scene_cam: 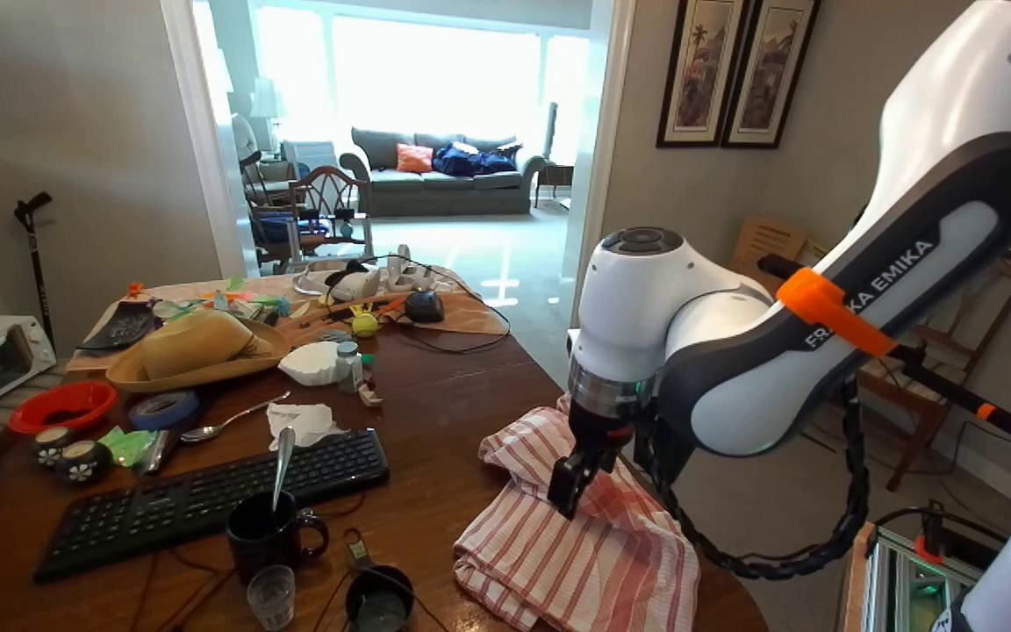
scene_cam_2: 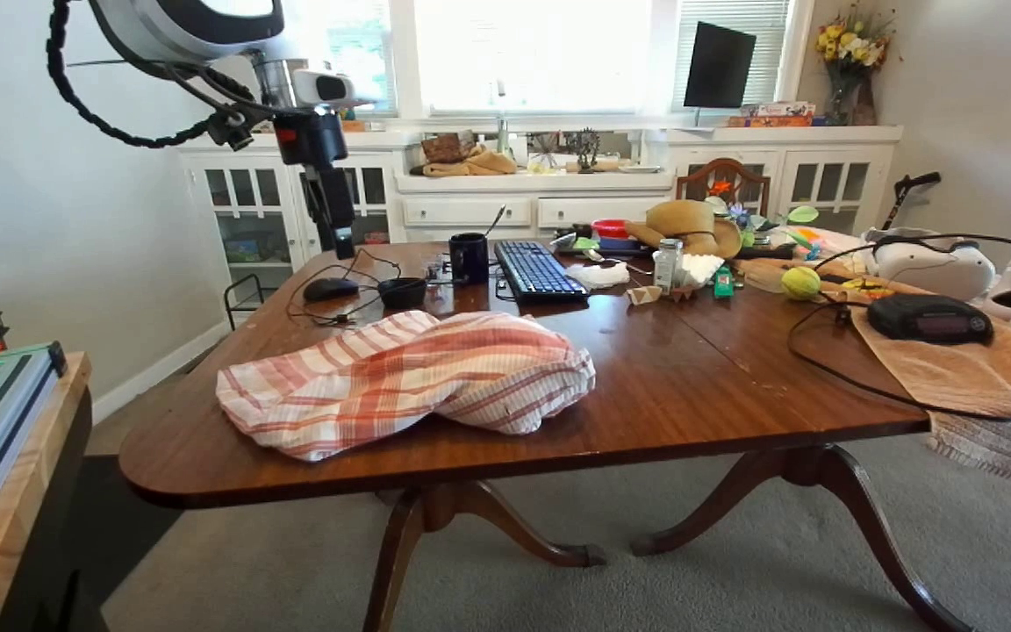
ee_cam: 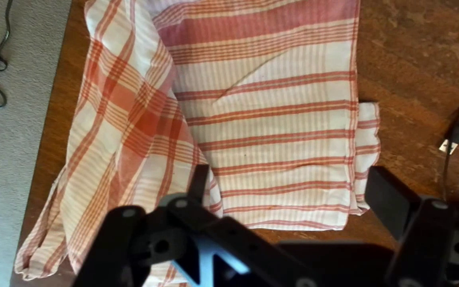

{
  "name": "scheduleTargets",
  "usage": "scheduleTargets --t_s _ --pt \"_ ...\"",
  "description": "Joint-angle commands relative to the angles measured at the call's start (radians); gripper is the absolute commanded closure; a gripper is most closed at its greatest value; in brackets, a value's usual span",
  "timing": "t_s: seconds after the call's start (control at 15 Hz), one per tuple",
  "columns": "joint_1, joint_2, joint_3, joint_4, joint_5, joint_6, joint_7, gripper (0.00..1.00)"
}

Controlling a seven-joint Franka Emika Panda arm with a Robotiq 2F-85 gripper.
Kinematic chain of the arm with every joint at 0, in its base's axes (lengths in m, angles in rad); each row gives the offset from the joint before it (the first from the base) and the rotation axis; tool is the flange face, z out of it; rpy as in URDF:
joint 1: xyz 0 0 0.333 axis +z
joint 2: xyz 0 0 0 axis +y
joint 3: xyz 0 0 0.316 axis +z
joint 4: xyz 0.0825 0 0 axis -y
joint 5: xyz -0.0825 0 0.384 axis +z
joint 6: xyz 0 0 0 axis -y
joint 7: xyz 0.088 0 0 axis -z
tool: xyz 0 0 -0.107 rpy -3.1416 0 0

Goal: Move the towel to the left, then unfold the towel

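Above the table (scene_cam_2: 672,377), my hand (ee_cam: 291,191) hangs wide and empty; the towel (scene_cam_2: 418,377) lies rumpled near the table's edge. Likely step: moving it left; next I should descend and pinch a fold.

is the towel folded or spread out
Folded and rumpled: in the wrist view, one part of the towel lies over another.

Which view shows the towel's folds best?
Wrist view: it looks down on the towel, layers clear, though cropped and partly behind the gripper. In an exterior view the towel is uncropped but seen at a slant; in an exterior view the gripper hides some of the towel, cropped below.
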Motion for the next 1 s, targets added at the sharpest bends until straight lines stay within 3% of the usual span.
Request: scheduleTargets --t_s 0.0,0.07,0.13,0.87,0.93 --pt "0.032 0.103 -0.012 0.033 -0.096 0.079 0.105 0.0" --pt "0.041 0.119 -0.017 0.038 -0.125 0.086 0.133 0.0" --pt "0.052 0.063 -0.036 0.014 -0.065 0.054 0.066 0.0" --pt "0.067 0.1 -0.042 0.034 -0.093 0.065 0.097 0.0" --pt "0.069 0.128 -0.046 0.044 -0.122 0.086 0.155 0.0"
